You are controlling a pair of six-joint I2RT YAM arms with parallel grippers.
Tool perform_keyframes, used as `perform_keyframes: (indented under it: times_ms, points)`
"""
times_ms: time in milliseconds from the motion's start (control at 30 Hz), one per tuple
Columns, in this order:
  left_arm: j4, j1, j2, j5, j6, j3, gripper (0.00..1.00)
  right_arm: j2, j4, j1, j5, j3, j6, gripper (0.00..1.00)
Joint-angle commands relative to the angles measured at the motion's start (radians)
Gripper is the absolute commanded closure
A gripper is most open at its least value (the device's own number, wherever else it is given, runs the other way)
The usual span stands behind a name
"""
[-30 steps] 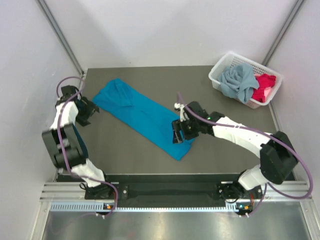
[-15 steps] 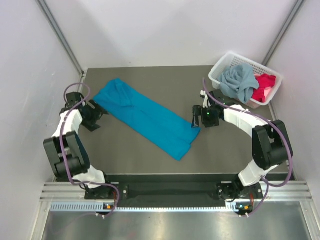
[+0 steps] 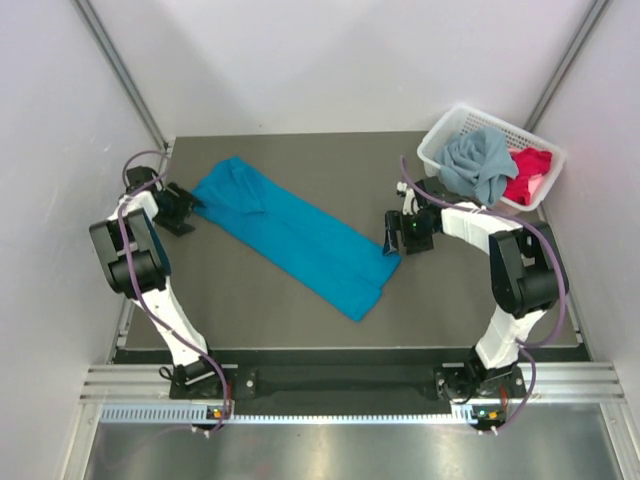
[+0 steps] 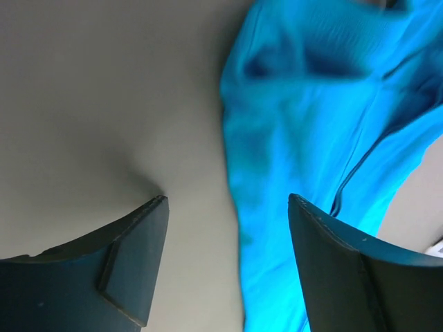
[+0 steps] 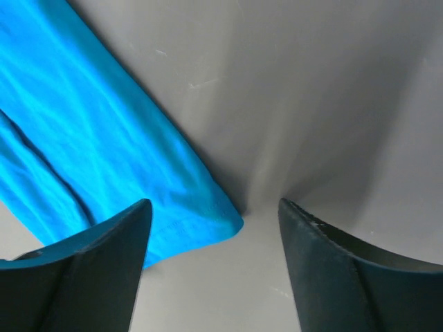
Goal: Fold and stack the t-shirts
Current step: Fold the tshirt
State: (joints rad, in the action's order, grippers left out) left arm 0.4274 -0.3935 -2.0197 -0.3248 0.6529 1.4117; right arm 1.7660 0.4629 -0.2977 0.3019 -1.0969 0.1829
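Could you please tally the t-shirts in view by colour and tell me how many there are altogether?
Teal-blue t-shirt, lying on the table: 1
Grey-blue t-shirt, in the white basket: 1
Red-pink t-shirt, in the same basket: 1
Total: 3 t-shirts

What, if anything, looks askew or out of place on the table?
The teal shirt lies diagonally, askew to the table edges, and its far end is rumpled. The grey shirt and red shirt sit bunched in the basket. Nothing looks spilled or damaged.
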Motion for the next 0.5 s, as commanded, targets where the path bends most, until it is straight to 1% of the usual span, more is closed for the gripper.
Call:
perform_keyframes:
  times_ms: [0, 100, 133, 233, 300, 333, 367, 433, 467]
  points:
    - [-0.056, -0.015, -0.065, -0.014, -0.007, 0.062, 0.26, 0.023, -0.012, 0.003, 0.023, -0.049, -0.034, 0.28]
    - [-0.075, -0.015, -0.125, -0.046, 0.011, 0.104, 0.31, 0.039, -0.006, 0.003, 0.052, -0.049, -0.042, 0.33]
    - [-0.085, -0.015, -0.138, -0.062, 0.016, 0.108, 0.34, 0.046, -0.007, 0.003, 0.065, -0.043, -0.043, 0.34]
    - [-0.102, -0.015, -0.180, -0.063, 0.021, 0.135, 0.36, 0.040, -0.018, 0.002, 0.089, -0.006, -0.036, 0.39]
    - [-0.114, -0.015, -0.209, -0.074, 0.016, 0.162, 0.43, 0.036, -0.026, 0.003, 0.089, 0.025, -0.033, 0.46]
    - [-0.115, -0.015, -0.220, -0.077, 0.010, 0.191, 0.46, 0.032, -0.029, 0.003, 0.088, 0.034, -0.028, 0.51]
    - [-0.115, -0.013, -0.243, -0.085, 0.007, 0.207, 0.52, 0.030, -0.032, 0.003, 0.080, 0.051, -0.022, 0.56]
    - [-0.115, -0.008, -0.270, -0.102, 0.001, 0.262, 0.63, 0.027, -0.053, 0.003, 0.069, 0.077, 0.004, 0.75]
    - [-0.115, -0.007, -0.304, -0.112, 0.001, 0.280, 0.73, 0.026, -0.061, 0.003, 0.071, 0.086, 0.018, 0.94]
